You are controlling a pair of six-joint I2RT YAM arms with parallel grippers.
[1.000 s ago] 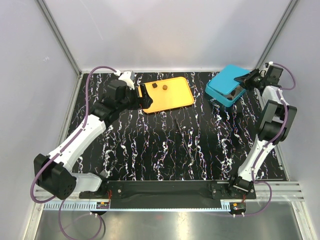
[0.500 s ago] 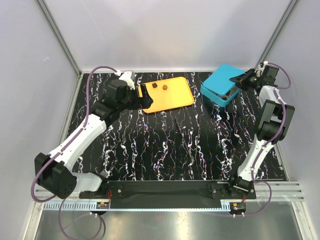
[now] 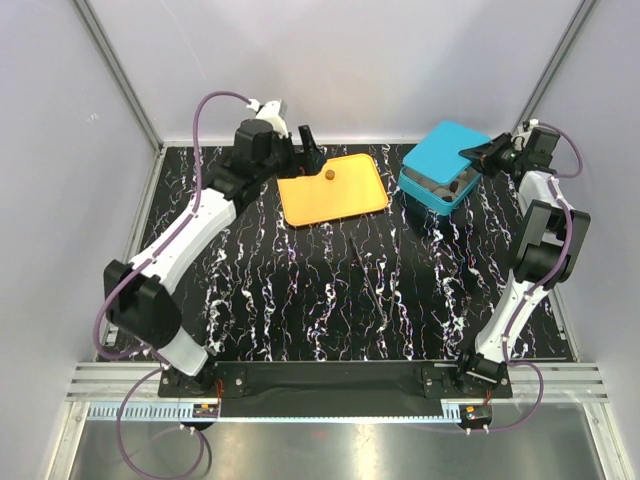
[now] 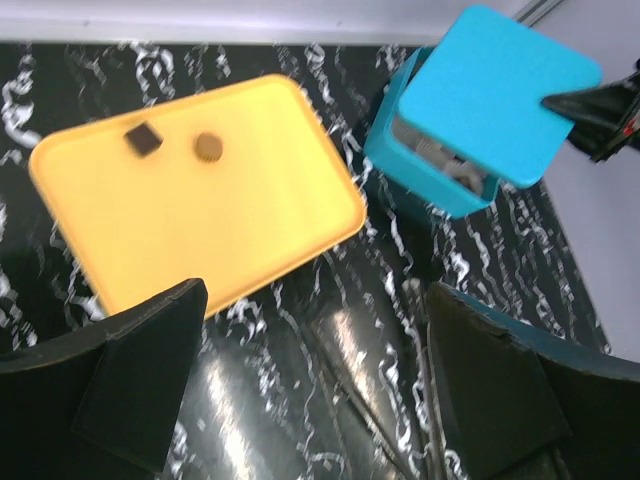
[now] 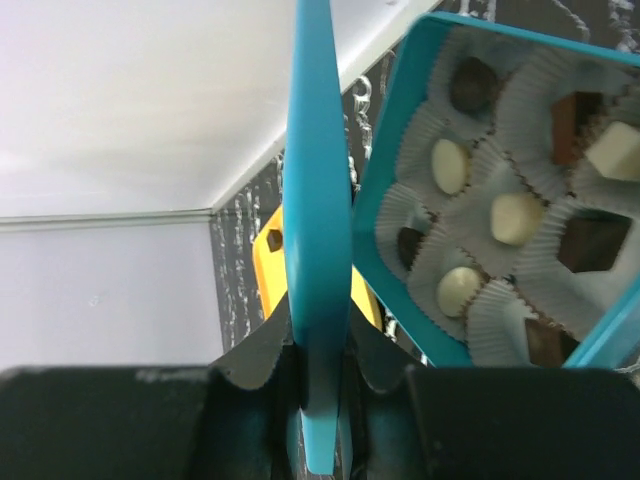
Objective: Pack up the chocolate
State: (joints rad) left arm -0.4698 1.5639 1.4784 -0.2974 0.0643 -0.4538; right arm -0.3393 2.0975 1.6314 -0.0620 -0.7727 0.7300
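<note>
Left gripper [image 4: 315, 300] released, jaws spread wide and holding nothing, above the orange tray [image 4: 230, 240] at the far edge of the table [image 3: 330, 290]. Two chocolates [image 4: 208, 147], one square and one round, lie on the tray's far-left part. Right gripper [image 5: 318, 350] clenched on the teal lid [image 5: 318, 200], raised above the teal box [image 4: 425, 190] near the far right corner. Boxed chocolates [image 5: 451, 165], brown and cream, sit in paper cups [image 5: 530, 110].

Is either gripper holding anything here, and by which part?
The right gripper pinches the teal lid by its edge; the left gripper is open and empty.
</note>
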